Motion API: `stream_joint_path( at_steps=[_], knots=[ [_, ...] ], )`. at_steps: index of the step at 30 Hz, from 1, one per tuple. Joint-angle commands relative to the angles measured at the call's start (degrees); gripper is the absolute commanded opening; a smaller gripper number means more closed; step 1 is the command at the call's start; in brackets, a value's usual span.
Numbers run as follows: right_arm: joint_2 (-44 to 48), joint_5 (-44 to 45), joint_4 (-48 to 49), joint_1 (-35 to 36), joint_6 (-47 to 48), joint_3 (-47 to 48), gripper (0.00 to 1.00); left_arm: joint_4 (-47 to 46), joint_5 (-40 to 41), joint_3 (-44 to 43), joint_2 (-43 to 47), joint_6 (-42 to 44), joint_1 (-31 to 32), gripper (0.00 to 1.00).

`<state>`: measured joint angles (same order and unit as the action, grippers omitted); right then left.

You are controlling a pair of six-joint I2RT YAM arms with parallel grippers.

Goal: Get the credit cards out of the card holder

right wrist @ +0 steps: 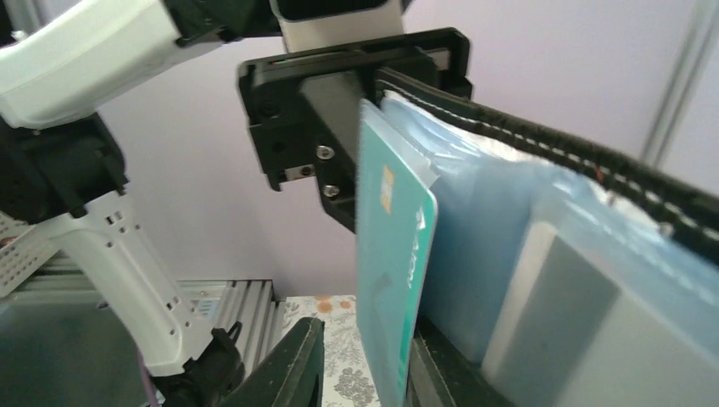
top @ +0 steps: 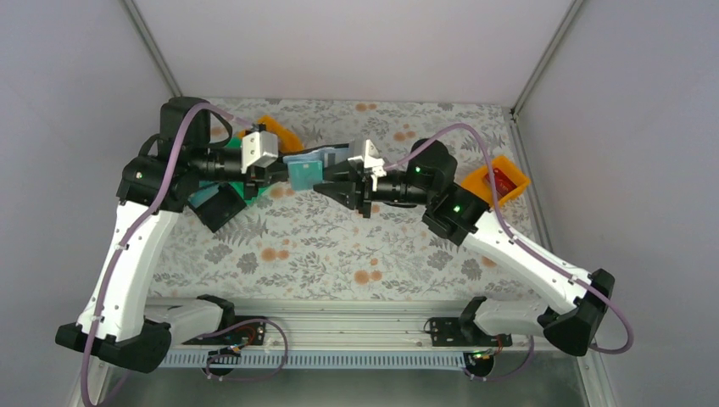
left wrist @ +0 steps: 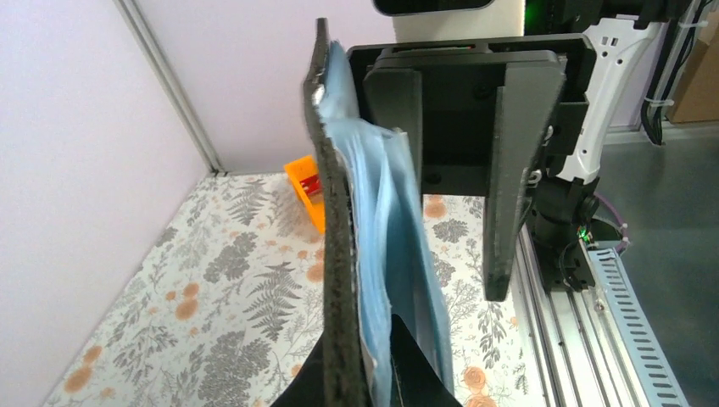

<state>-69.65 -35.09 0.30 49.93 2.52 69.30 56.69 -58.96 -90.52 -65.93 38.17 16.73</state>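
Left fingers [left wrist: 415,377] clamped shut on the card holder [left wrist: 335,254], held up edge-on above the desk [left wrist: 212,288], right fingers [right wrist: 297,365] part-open astride the teal credit card [right wrist: 394,280] poking out of it: pinch squarely, then draw it straight out, no twisting.

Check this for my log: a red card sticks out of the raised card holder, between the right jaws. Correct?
No: the card is teal, not red, as the right wrist view shows. It does stick out of the raised card holder, between the right jaws.
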Motion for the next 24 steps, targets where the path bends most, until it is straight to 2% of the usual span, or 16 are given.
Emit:
stream_joint_path(
  at_steps=[1,4,9,13,17,24],
  knots=[
    [1.15,-6.74,1.48,0.53,-0.15,-0.34,0.20,-1.38,-1.66,-1.11,0.50,1.03,0.00,0.02],
    [0.69,-7.49,1.42,0.47,-0.66,0.00,0.06,-1.40,-1.96,-0.72,0.48,1.03,0.05,0.02],
    [1.23,-4.19,1.10,0.06,-1.90,0.00,0.04,0.20,-3.21,-0.51,0.47,3.06,0.08,0.04],
    [3.05,-2.16,0.05,-1.12,-2.24,-0.58,0.04,5.65,-6.08,-1.07,0.44,8.79,0.07,0.26],
    [4.17,-1.49,-2.03,-1.78,-1.64,-0.05,0.04,9.30,-8.52,0.01,0.77,13.62,0.14,0.42],
    [5.02,-0.86,-4.66,-2.72,-0.37,0.61,0.04,13.28,-9.96,0.18,1.00,18.67,0.12,0.51]
  ],
)
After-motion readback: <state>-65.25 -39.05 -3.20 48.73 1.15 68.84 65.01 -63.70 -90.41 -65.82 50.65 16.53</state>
